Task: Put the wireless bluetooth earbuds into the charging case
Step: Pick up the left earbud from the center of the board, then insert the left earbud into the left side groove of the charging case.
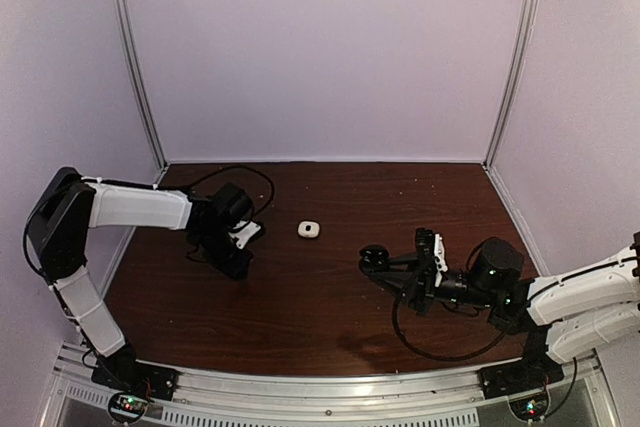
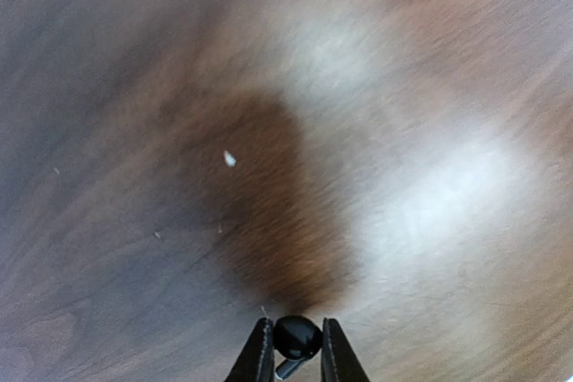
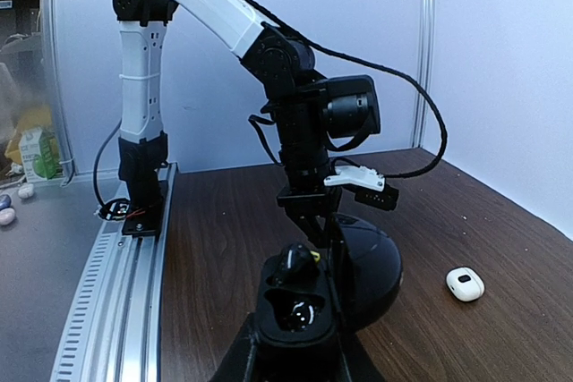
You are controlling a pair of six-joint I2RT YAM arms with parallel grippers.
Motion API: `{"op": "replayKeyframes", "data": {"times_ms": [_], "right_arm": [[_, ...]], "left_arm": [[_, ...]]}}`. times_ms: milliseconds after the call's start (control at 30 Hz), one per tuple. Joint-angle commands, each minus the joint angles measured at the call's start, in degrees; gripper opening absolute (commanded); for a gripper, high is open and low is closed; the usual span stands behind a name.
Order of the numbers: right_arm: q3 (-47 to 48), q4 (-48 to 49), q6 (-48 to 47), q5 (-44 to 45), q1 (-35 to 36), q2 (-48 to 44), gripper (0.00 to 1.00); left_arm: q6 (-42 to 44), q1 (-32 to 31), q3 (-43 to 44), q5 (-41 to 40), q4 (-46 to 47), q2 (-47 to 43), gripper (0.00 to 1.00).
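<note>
One earbud point(image 2: 298, 339), black, sat pinched between the fingertips of my left gripper point(image 2: 295, 332), which pointed down over the left part of the bench point(image 1: 330, 312). It was the only earbud I could count for certain. Well apart on the right, my right gripper point(image 3: 300, 351) was clenched around one black case point(image 3: 295, 310). The case's lid was swung open and its wells were turned toward the wrist camera. I could not tell whether anything sat in those wells. One white case point(image 1: 309, 229), closed, lay on the bench between my two grippers and a little farther back, touching neither.
</note>
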Motion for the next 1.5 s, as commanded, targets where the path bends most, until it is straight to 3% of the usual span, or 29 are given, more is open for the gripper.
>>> {"op": "replayKeyframes", "data": {"times_ms": [0,167,367,567,900,1467], "right_arm": [[1.6,3.0,-1.3,3.6,-0.4,0.8,0.00],[1.9,7.3,-3.5,8.3,-0.4,2.8,0.00],[2.7,16.3,-4.9,13.0,-0.3,7.0,0.00],[2.9,27.0,-6.7,13.6,0.3,12.0,0.00],[6.7,30.2,-9.4,23.1,3.7,16.6,0.00],[14.3,21.5,-9.8,38.3,9.4,19.1,0.00]], "left_arm": [[-1.4,0.2,0.0,5.7,6.5,-7.6,0.08],[-2.9,-0.7,-1.1,10.7,15.7,-18.0,0.05],[-4.9,-7.0,-3.0,11.3,29.9,-29.1,0.04],[-7.0,-12.8,-6.2,11.4,47.1,-33.8,0.04],[-6.1,-21.9,-7.7,9.3,65.4,-29.4,0.04],[-10.2,-24.6,-5.6,12.5,78.3,-19.3,0.04]]}}
